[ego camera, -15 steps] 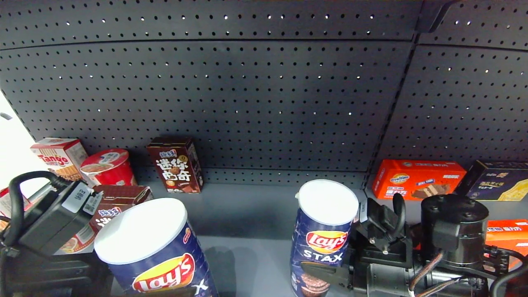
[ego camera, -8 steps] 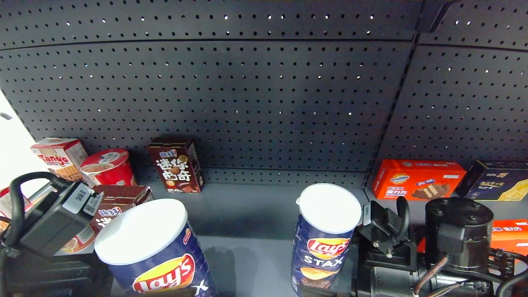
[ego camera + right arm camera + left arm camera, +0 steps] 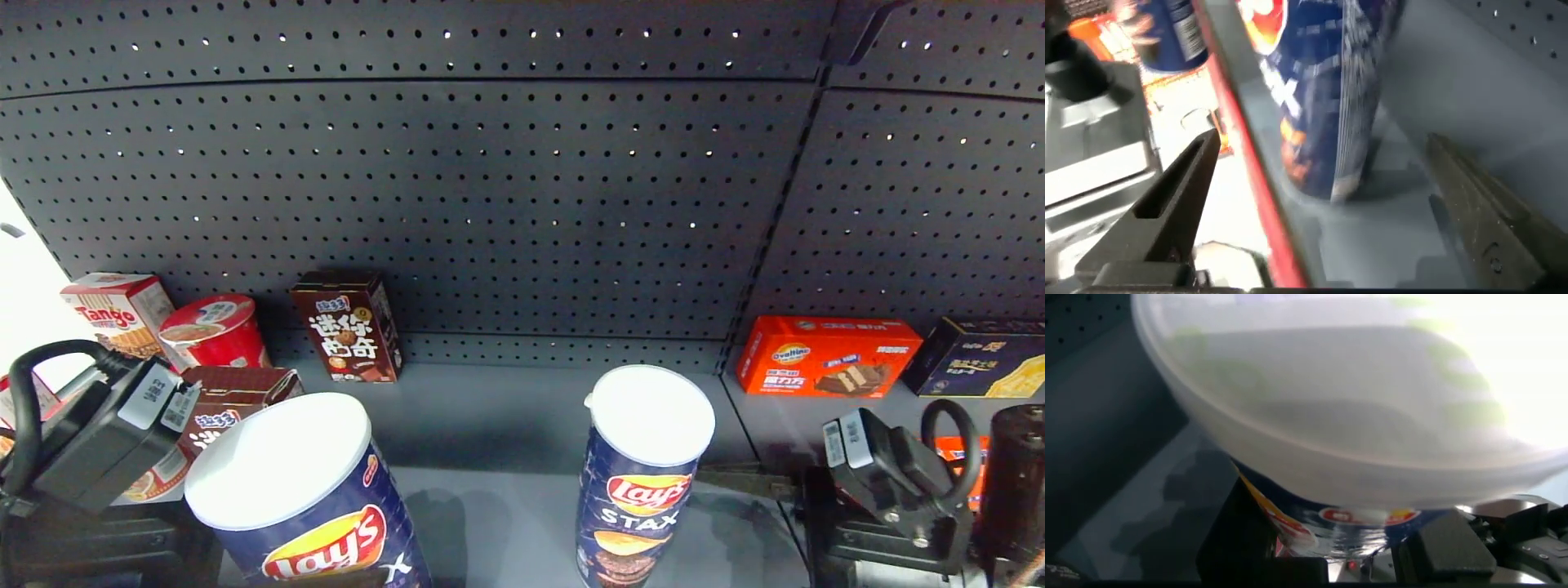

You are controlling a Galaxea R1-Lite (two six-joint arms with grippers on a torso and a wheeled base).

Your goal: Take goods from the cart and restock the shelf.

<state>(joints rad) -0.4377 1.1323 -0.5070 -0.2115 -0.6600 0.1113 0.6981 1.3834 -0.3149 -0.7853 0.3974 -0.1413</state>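
Where the head view looks down on the grey shelf point(image 3: 506, 425), an upright chip can point(image 3: 645, 474) with a white lid stands on the deck near its front edge, about midway along. The right gripper point(image 3: 759, 496) sits just to the robot's right of that can, with one slim finger pointing toward it and not touching it. A second chip can point(image 3: 302, 498), larger in the picture and leaning, shows at the lower left, its base cut off by the frame. Against the perforated back panel point(image 3: 490, 204) stand a brown cookie box point(image 3: 347, 327), a red noodle cup point(image 3: 214, 333) and a wafer box point(image 3: 118, 310). Another brown box point(image 3: 237, 400) stands upright in front of them. In the next bay to the right lie an orange box point(image 3: 824, 355) and a dark blue box point(image 3: 980, 359).

Seen from the left wrist view, the second chip can's pale lid looms close, with its blue wall beneath. The left gripper point(image 3: 1343, 543) has dark fingers point(image 3: 1241, 539) pressed to either side of that wall, clamped on the can.

Seen from the right wrist view, the right gripper's two fingers point(image 3: 1184, 188) are spread wide and hold nothing. The upright chip can stands in line with the gap, beyond the tips and apart from both fingers. It rests on the shelf deck just behind a red edge strip point(image 3: 1249, 163). Farther off, past the strip, the barcoded side of the second chip can shows.
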